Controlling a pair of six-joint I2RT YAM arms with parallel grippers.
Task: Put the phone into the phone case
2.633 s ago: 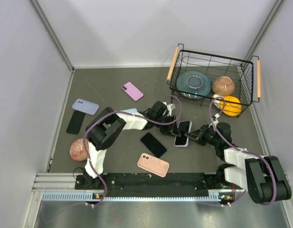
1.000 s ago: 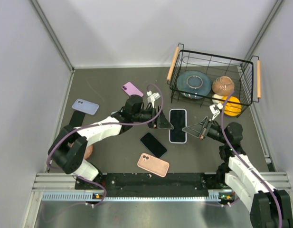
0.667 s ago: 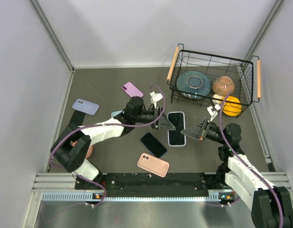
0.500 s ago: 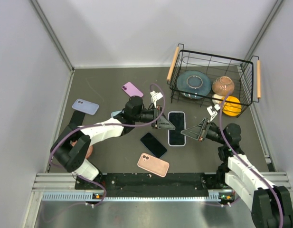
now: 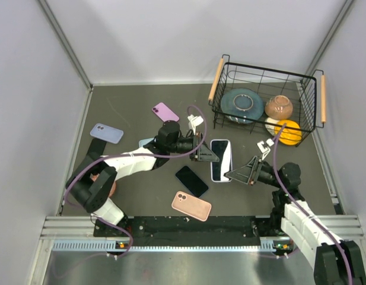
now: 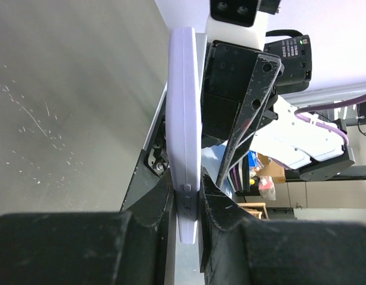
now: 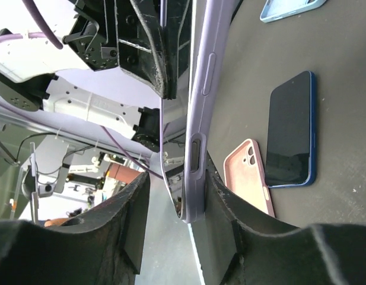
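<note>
A black-screened phone (image 5: pixel 222 159) sits inside a lavender phone case (image 6: pixel 184 119), held off the table near the middle of the top view. My left gripper (image 5: pixel 207 155) is shut on the case's left long edge; in the left wrist view its jaws (image 6: pixel 185 196) pinch the side with the buttons. My right gripper (image 5: pixel 231 175) stands open at the case's near right corner. The right wrist view shows the case (image 7: pixel 200 89) lying against one finger (image 7: pixel 221 202), with a clear gap to the other finger.
A black wire basket (image 5: pixel 217 113) with bowls and a plate stands at the back right. On the table lie a dark phone (image 5: pixel 191 180), a pink case (image 5: pixel 191 206), a purple case (image 5: pixel 165 113), a blue case (image 5: pixel 107 133) and another dark phone (image 5: pixel 94 152).
My left gripper has closed on the cased phone. My right gripper has partly opened and risen, still at the case. The phone has shifted slightly and tilted.
</note>
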